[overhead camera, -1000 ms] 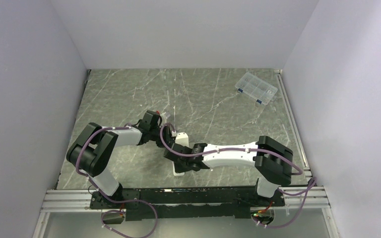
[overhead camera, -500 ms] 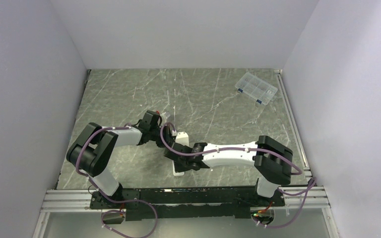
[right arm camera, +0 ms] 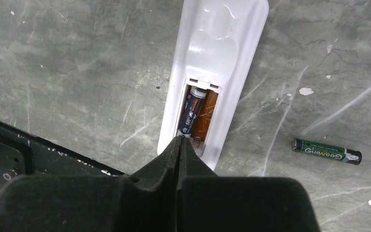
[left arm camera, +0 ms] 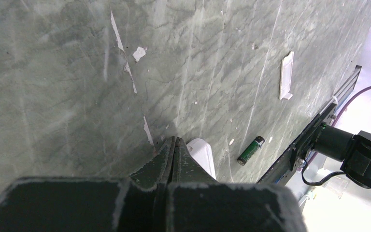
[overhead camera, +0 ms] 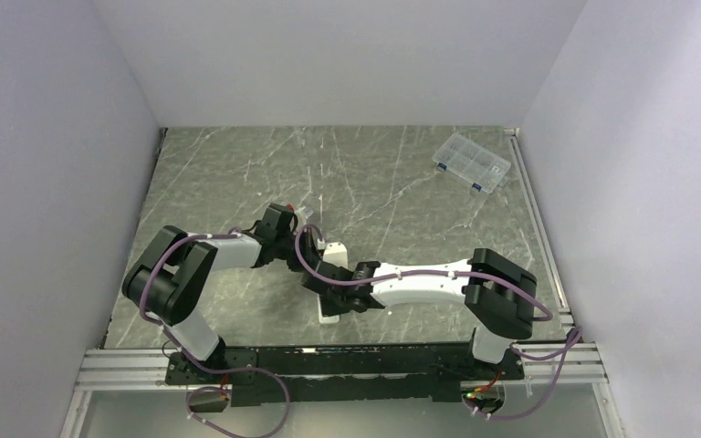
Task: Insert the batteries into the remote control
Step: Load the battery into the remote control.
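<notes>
Right wrist: one seated battery (right arm camera: 192,112) in remote control (right arm camera: 222,43), one loose battery (right arm camera: 326,151) nearby.

Lab test cell: bare white walls (overhead camera: 329,55) around a grey marbled tabletop (overhead camera: 237,164), aluminium rail (overhead camera: 128,370) at its near edge.

Two batteries (right arm camera: 326,151) (right arm camera: 191,115), one remote (right arm camera: 222,43), seemingly one cover (left arm camera: 286,76)

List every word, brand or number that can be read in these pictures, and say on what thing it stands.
"GuoNeng" (the last letters are uncertain): light print on the green loose battery, right wrist view.
Seated battery in the remote control: it carries print, but it is too blurred to read.
The loose battery as the left wrist view shows it: too small to read.
Clear box: too small to read.
</notes>
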### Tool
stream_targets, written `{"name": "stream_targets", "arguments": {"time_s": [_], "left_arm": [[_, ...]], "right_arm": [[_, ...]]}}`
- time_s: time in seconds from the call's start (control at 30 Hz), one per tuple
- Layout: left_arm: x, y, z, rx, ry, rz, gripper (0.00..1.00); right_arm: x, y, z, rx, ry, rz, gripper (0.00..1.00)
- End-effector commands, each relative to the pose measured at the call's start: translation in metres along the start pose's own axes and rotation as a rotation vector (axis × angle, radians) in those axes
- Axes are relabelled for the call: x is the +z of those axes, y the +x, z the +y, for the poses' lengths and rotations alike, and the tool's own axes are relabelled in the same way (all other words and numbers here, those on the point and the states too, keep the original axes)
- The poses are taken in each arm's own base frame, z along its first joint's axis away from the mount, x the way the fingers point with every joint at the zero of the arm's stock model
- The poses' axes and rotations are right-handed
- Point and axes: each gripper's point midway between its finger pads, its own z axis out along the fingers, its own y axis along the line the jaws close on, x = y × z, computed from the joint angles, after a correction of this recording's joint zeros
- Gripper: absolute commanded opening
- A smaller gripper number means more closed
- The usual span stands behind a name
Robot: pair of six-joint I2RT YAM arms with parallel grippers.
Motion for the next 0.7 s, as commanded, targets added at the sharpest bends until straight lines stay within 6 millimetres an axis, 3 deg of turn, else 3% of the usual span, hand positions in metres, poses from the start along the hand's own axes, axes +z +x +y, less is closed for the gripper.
{"name": "stream_targets", "arguments": {"time_s": [0.0, 0.67], "left_arm": [[-0.001, 0.007, -0.002, 0.023, 0.023, 0.020, 0.00], [-0.005, 0.004, -0.003, 0.034, 0.012, 0.017, 0.00]], "right_arm": [[0.002, -0.009, 0.006, 0.012, -0.009, -0.023, 0.01], [-0.015, -0.030, 0.011, 0.004, -0.017, -0.075, 0.02]]}}
